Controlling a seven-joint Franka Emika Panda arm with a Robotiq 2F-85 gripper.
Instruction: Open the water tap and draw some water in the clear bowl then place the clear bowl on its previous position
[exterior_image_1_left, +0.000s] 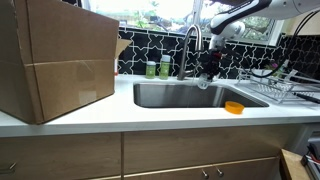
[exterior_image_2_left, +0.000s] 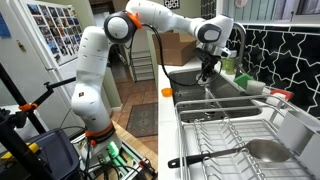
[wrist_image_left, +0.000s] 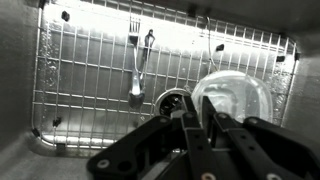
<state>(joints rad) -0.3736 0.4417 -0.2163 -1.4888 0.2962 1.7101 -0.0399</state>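
Note:
The water tap (exterior_image_1_left: 190, 42) is a tall steel gooseneck behind the sink; it also shows in an exterior view (exterior_image_2_left: 241, 45). My gripper (exterior_image_1_left: 208, 72) hangs over the sink just beside the spout, also seen in an exterior view (exterior_image_2_left: 207, 68). In the wrist view its fingers (wrist_image_left: 196, 125) are nearly together, pinched on the rim of the clear bowl (wrist_image_left: 235, 98). The bowl hangs above the sink's wire grid and shows faintly under the gripper in an exterior view (exterior_image_1_left: 203, 85). I cannot tell whether water is running.
The steel sink (exterior_image_1_left: 170, 97) has a wire grid (wrist_image_left: 90, 80) with a fork (wrist_image_left: 134, 62) and a drain (wrist_image_left: 172, 101). A small orange dish (exterior_image_1_left: 233, 107), green bottles (exterior_image_1_left: 158, 68), a cardboard box (exterior_image_1_left: 55, 60) and a dish rack (exterior_image_2_left: 235, 135) stand around it.

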